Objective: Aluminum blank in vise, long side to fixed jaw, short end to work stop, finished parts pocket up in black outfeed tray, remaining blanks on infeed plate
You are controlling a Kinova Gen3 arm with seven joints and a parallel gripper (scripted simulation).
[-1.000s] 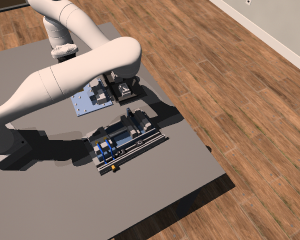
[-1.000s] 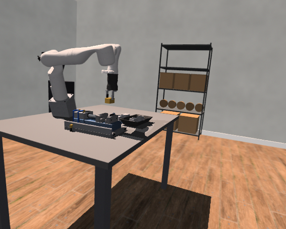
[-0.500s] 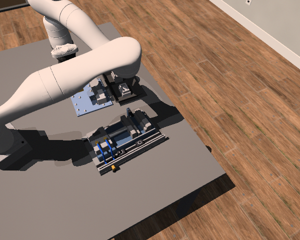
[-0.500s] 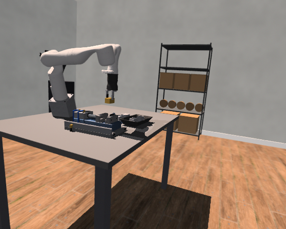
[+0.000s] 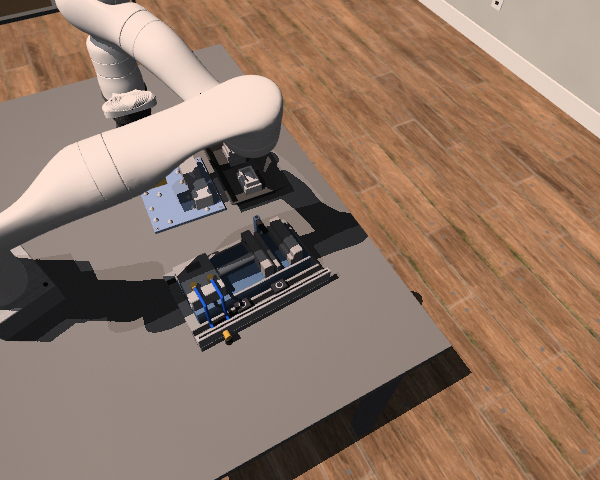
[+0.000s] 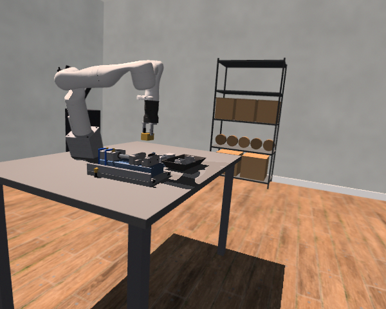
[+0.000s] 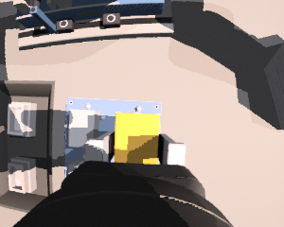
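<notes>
My gripper (image 6: 147,132) (image 7: 136,143) is shut on a yellow brass blank (image 6: 147,136) (image 7: 137,125), held high above the infeed plate (image 5: 179,215) (image 7: 115,106). The arm hides the gripper in the top view. Gray blanks (image 5: 203,196) (image 7: 82,127) lie on the plate; my gripper and the shadows hide part of it. Two pocketed parts (image 5: 248,178) (image 7: 22,119) lie in the black outfeed tray (image 7: 51,142) (image 6: 173,165), pockets up. The vise has its moving jaw (image 5: 257,252) apart from the fixed jaw (image 5: 290,248); whether a blank lies between them is unclear.
Blue hoses (image 5: 203,304) (image 6: 103,156) loop over the hose end of the vise. A blue upright post (image 5: 255,225) (image 7: 42,18) rises beside the jaws. The tray stands close beside the plate. A shelf rack (image 6: 250,62) stands behind the table.
</notes>
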